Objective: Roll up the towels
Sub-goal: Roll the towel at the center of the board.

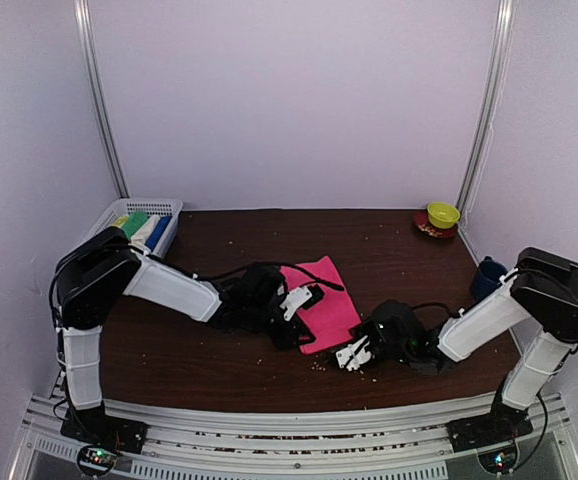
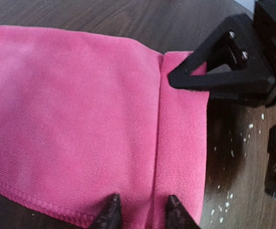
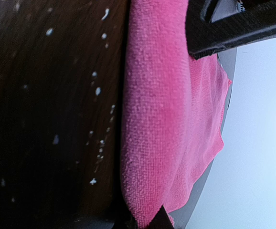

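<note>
A hot pink towel (image 1: 321, 295) lies flat on the dark table (image 1: 209, 340), its near edge folded over into a narrow strip (image 2: 183, 143). My left gripper (image 1: 304, 300) sits over the towel's left side. In the left wrist view this gripper (image 2: 143, 212) is open, its tips apart on the cloth either side of the fold seam. My right gripper (image 1: 352, 355) is at the towel's near corner. In the right wrist view it (image 3: 147, 222) is shut on the folded edge of the pink towel (image 3: 152, 119).
A white mesh basket (image 1: 149, 203) at the back left holds rolled towels, one green (image 1: 134, 222) and one blue (image 1: 157, 232). A yellow bowl (image 1: 443, 213) sits on a red plate at the back right. A blue cup (image 1: 487, 275) stands by the right arm. White crumbs (image 2: 233, 152) dot the table.
</note>
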Tool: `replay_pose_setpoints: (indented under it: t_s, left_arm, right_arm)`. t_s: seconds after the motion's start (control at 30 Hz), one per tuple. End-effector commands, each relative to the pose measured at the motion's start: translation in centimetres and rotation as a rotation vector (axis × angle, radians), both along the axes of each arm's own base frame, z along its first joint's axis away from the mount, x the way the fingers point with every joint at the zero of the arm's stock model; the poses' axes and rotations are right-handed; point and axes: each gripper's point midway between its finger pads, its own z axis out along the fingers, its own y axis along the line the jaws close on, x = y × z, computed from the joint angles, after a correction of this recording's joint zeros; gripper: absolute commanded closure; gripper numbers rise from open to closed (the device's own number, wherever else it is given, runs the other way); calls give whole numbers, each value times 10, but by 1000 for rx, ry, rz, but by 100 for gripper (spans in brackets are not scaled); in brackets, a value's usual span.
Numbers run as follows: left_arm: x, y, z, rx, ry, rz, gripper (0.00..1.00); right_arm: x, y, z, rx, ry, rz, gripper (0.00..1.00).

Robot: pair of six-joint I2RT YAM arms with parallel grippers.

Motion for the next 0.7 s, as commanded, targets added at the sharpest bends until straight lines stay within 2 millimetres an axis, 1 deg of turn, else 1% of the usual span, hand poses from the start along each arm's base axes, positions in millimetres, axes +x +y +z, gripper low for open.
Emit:
replay_pose_setpoints:
  t_s: [0.0,0.13,0.2,0.27,0.37,0.43,0.53,0.63,0.67]
  left_arm:
    - [-5,37,-7,127,-19,37,56]
    - [2,52,28,134,-124,80,40]
    - [5,61,43,137,-174,107,36]
    - [7,71,53,140,-221,133,32]
    - [2,79,64,108,-283,123,28]
    - [-7,79,72,74,-336,87,26]
    - [-25,74,71,58,-408,12,24]
    - [-38,66,64,78,-462,-54,23]
    - [-42,63,62,84,-477,-73,23]
  right_arm:
    - [-16,3,-5,-17,165,7,100]
    - [-25,8,-5,-20,298,12,100]
    - [-30,8,-7,-35,356,11,100]
    - [-36,7,-11,-50,415,7,100]
    - [-43,7,-13,-64,513,-10,100]
    - [-48,8,-15,-67,595,-25,100]
    - [-50,11,-14,-71,719,-59,100]
    - [-52,14,-13,-87,841,-91,100]
    - [-55,12,-13,-97,891,-107,100]
